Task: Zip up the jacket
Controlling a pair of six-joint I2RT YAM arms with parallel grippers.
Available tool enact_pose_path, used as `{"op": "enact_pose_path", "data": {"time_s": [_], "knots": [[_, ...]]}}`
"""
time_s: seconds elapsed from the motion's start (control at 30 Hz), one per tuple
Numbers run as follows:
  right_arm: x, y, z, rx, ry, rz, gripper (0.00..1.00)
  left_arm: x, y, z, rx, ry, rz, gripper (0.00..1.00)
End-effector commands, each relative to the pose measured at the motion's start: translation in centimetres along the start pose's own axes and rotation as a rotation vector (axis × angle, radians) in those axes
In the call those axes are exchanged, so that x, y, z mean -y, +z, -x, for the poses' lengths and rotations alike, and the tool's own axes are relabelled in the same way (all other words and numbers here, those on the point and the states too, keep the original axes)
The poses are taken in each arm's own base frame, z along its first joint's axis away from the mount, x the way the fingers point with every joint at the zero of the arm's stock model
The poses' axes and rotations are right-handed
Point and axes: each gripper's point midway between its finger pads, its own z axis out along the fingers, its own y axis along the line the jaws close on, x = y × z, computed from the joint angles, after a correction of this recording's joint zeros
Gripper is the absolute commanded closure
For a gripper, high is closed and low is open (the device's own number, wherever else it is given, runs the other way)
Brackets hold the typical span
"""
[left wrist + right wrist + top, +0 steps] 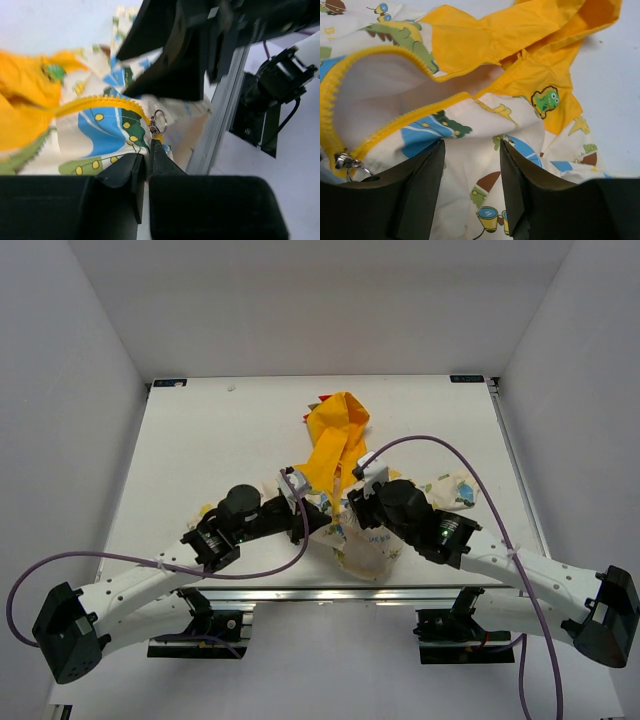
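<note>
The left fingers were pinched nearly together on the jacket at the foot of its zipper, the slider just beyond their tips; the right fingers stood wide apart over cream dinosaur-print fabric, the slider to their left; past them the yellow hood lay on the white tabletop.

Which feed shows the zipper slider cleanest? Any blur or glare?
Left wrist: zipper slider sharp, yellow jacket fabric at left and the right arm overhead blurred. Right wrist: print crisp, evenly lit, slider at the frame's lower-left edge. Top external: glare on the rail, slider too small.
</note>
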Motion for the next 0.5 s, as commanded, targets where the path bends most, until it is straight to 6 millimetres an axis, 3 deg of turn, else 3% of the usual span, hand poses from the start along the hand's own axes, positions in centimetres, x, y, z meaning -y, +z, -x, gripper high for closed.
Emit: {"op": "enact_pose_path", "data": {"time_s": [0.0, 0.13, 0.33, 0.47], "knots": [[-2.5, -0.1, 2.2, 0.063, -0.018, 0.146, 0.46, 1.6, 0.0, 5.1, 0.185, 0.177, -0.081, 1.0], [-2.9, 0.2, 1.9, 0.044, -0.024, 0.164, 0.46, 1.3, 1.2, 5.2, 0.134, 0.222, -0.087, 1.0], [-0.9, -0.5, 3.6, 0.1, 0.017, 0.062, 0.4, 0.5, 1.8, 4.7, 0.115, 0.206, -0.061, 1.0], [-2.3, -1.6, 4.4, 0.111, 0.028, 0.155, 0.34, 0.1, 1.9, 4.8, 0.108, 0.181, -0.034, 1.0]]}}
